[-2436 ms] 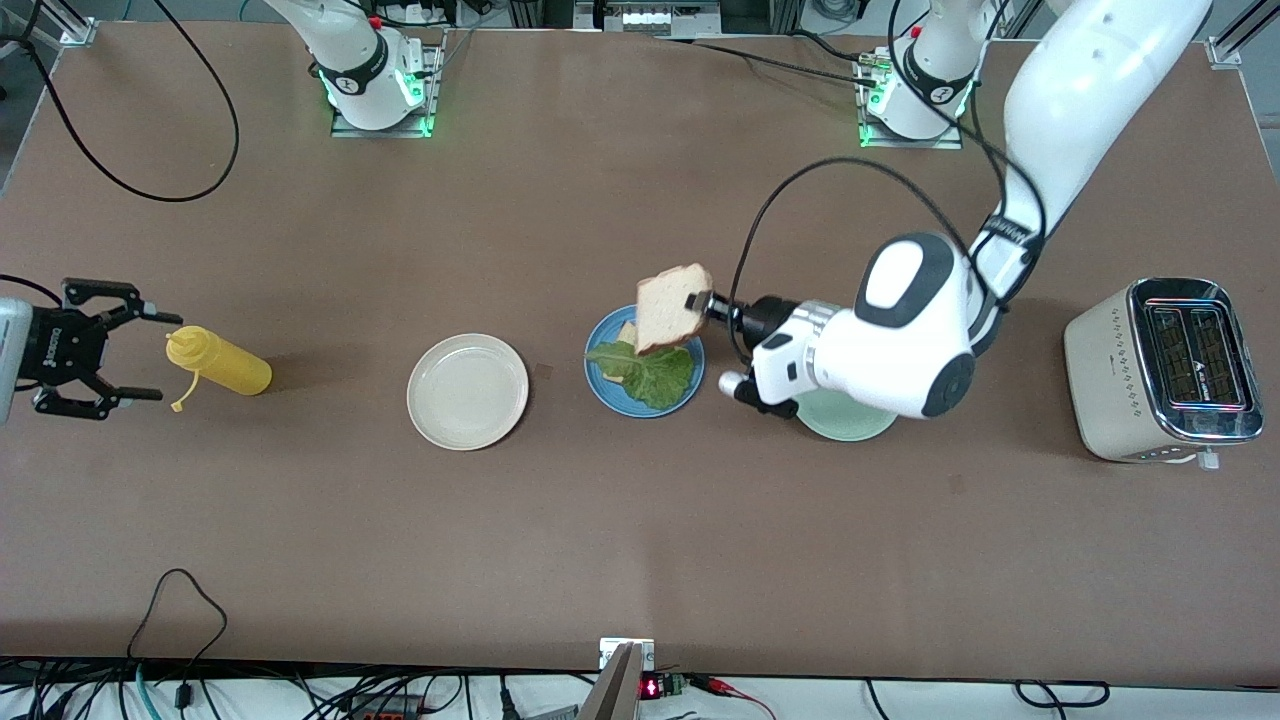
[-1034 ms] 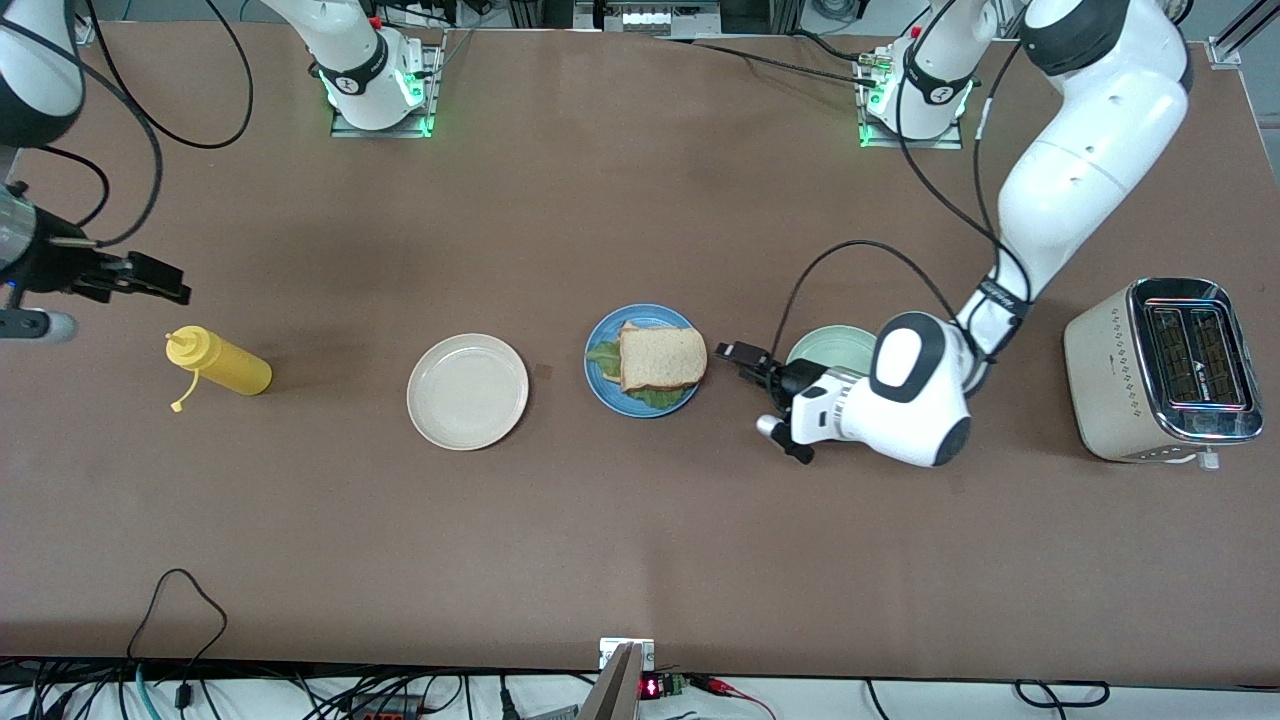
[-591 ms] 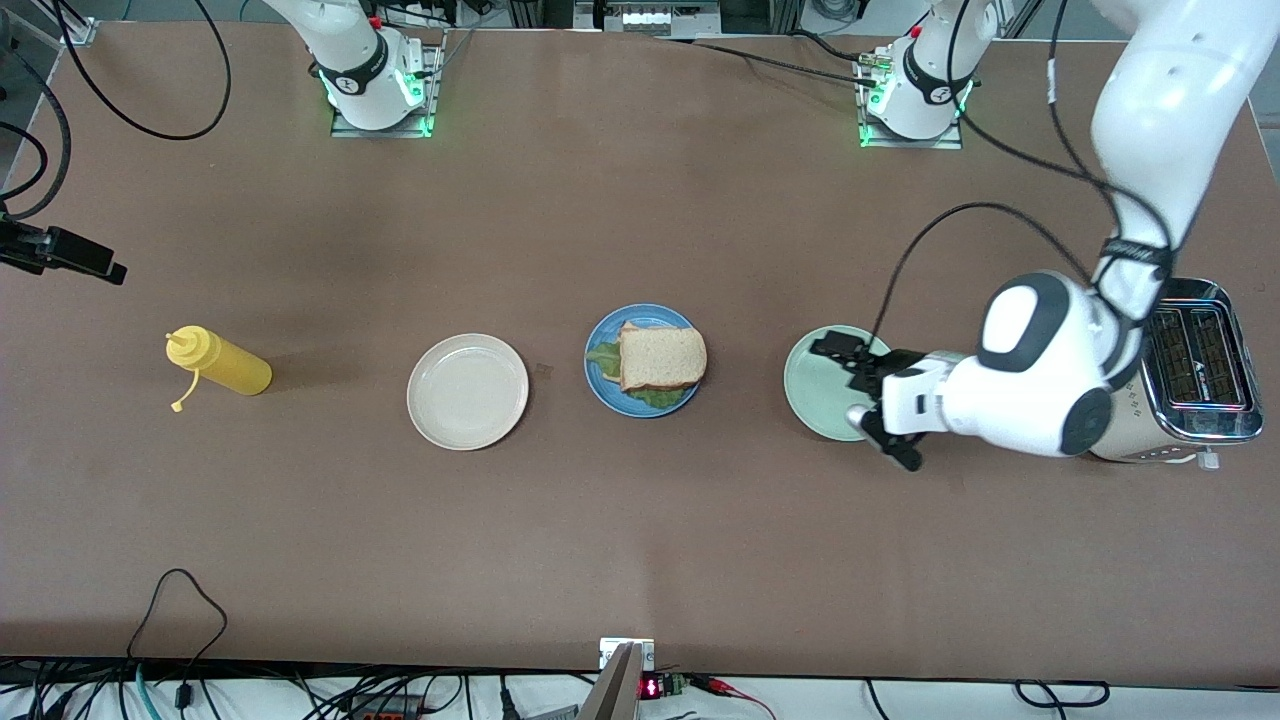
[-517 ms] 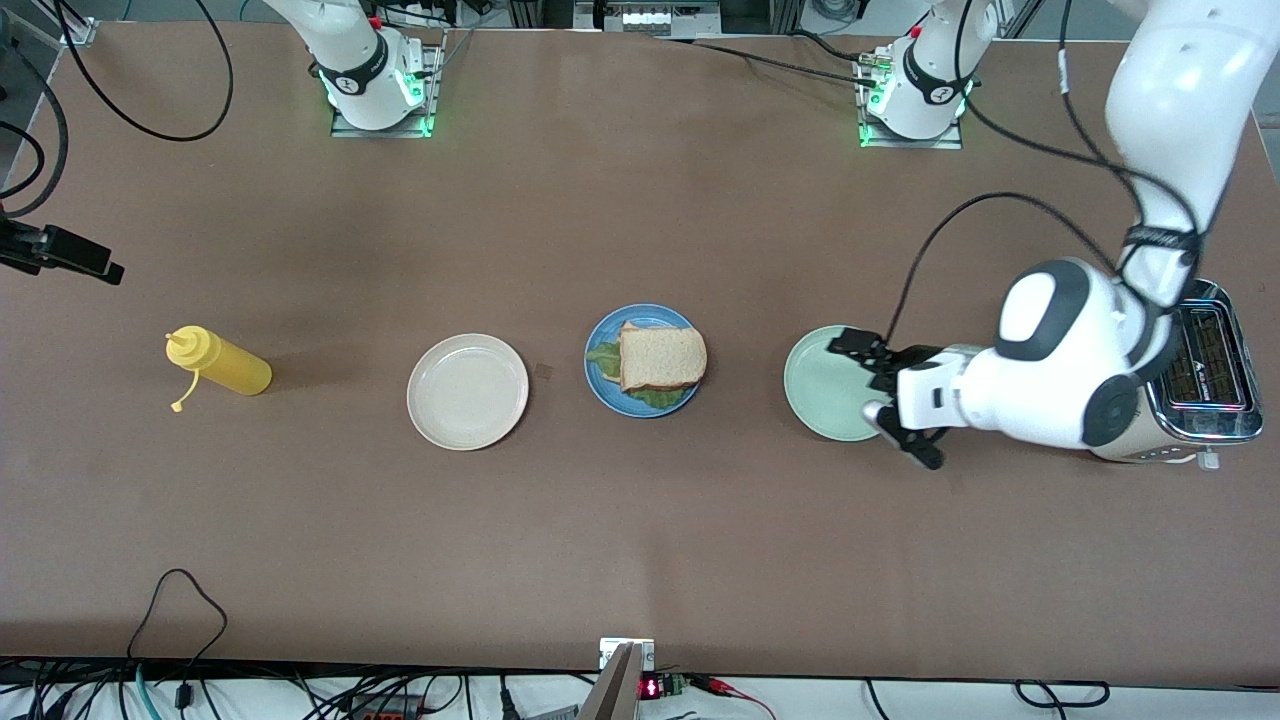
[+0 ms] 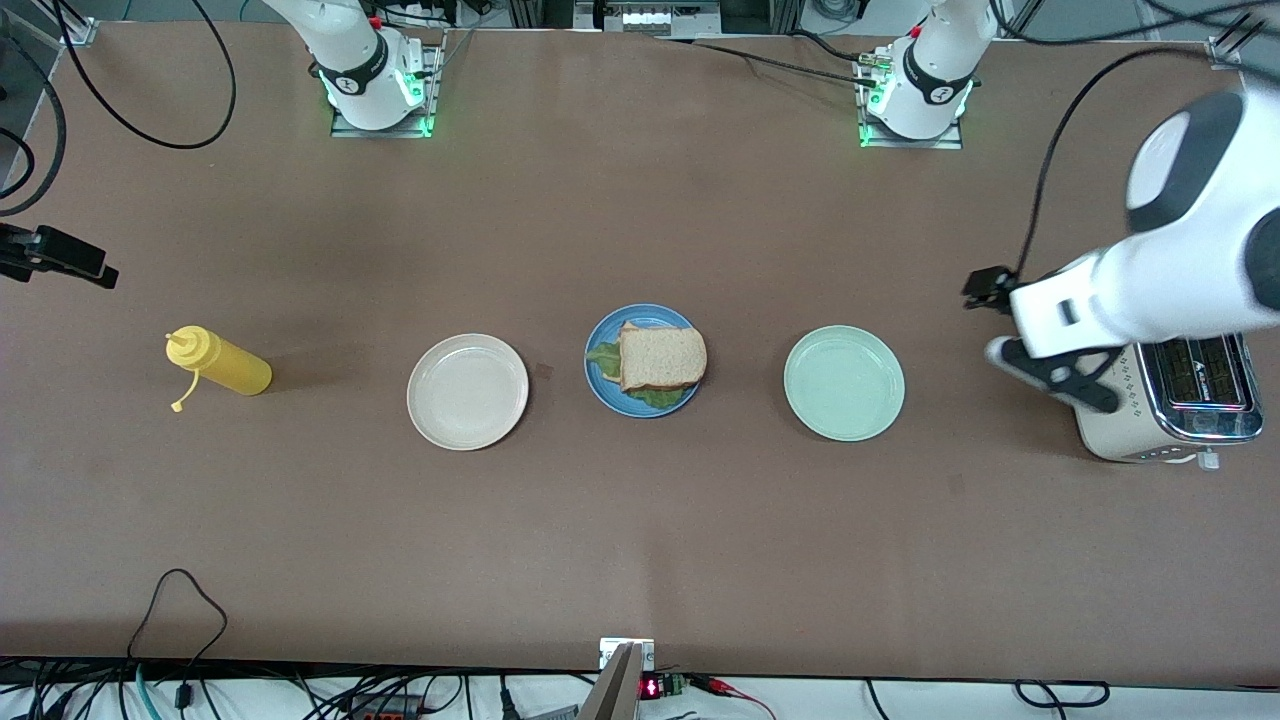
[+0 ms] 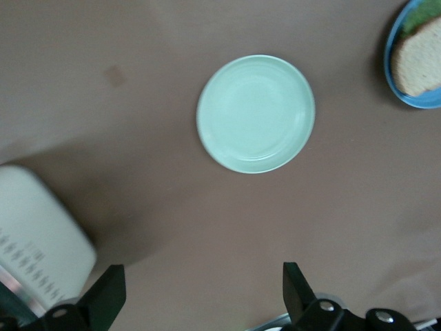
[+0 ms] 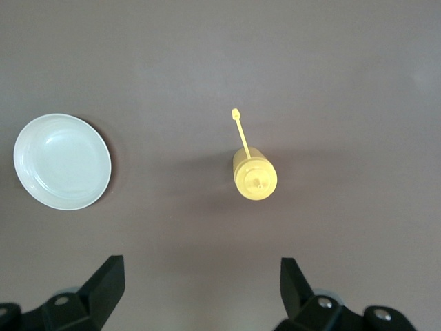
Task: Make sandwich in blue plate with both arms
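sandwich (image 5: 660, 360): assembled, mid-frame in the front view. Square light-brown top slice with a porous crumb and darker crust edge; ruffled green lettuce (image 5: 603, 354) sticks out at the edge toward the right arm's end and along the lower edge. Lower slice only shows as a thin strip at the top edge.
blue plate (image 5: 597, 383): round, glossy medium blue, raised rim. Holds the sandwich, middle one of the three plates in the row. Also clipped at the upper right corner of the left wrist view (image 6: 395, 77).
pale green plate (image 5: 844, 383): round, smooth glaze, faint concentric rings, bare. Beside the blue plate toward the left arm's end, apart from it.
beige plate (image 5: 467, 391): round, off-white, shallow with a raised rim, bare. Beside the blue plate toward the right arm's end.
mustard bottle (image 5: 217, 362): yellow squeeze plastic, standing upright, nozzle cap hanging off on a thin tether. Centre-left of the front view.
toaster (image 5: 1165, 401): cream rounded body, chrome top, two slots. Right edge of the front view, partly covered by the left arm.
left gripper (image 5: 1015, 325): black fingers spread wide, nothing between them. In the air over bare table between the pale green plate and the toaster.
right gripper (image 5: 60, 260): at the left edge of the front view, up over the table near the mustard bottle; wrist view shows its fingers (image 7: 103, 286) spread, holding nothing.
table (image 5: 640, 520): matte brown, flat, a few small dark marks.
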Controlling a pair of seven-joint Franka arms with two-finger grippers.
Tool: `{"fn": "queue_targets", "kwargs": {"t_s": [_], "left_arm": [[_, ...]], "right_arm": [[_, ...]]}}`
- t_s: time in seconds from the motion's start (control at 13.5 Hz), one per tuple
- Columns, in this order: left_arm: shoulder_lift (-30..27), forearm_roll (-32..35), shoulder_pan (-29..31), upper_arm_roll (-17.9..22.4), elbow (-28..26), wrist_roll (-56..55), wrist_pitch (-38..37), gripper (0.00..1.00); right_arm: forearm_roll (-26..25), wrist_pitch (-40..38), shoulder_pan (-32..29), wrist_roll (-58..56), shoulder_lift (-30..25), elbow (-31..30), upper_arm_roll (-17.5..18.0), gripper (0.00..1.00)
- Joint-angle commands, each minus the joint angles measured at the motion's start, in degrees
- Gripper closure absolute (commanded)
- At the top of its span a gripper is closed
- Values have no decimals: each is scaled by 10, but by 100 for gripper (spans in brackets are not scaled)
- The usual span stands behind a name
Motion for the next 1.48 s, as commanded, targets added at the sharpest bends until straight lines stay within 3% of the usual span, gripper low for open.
{"fn": "queue_targets", "kwargs": {"t_s": [0.0, 0.22, 0.3, 0.44, 0.52, 1.4], "left_arm": [[-91, -55, -67, 135, -37, -3, -2, 0], [-166, -89, -162, 256, -103, -72, 39, 0], [-191, -87, -188, 282, -132, -73, 67, 0], [-241, -89, -204, 290, -195, -81, 112, 0], [-246, -90, -208, 293, -202, -81, 118, 0], [-216, -97, -202, 294, -166, -93, 83, 0]], "right_arm": [[-9, 24, 8, 20, -63, -79, -1, 0], [-11, 77, 8, 16, -129, -178, -1, 0], [-11, 74, 7, 13, -131, -180, 0, 0], [-11, 66, 9, 9, -133, -178, 2, 0], [-11, 59, 9, 10, -134, -177, 6, 0], [-11, 38, 5, 14, -132, -157, 7, 0]]}}
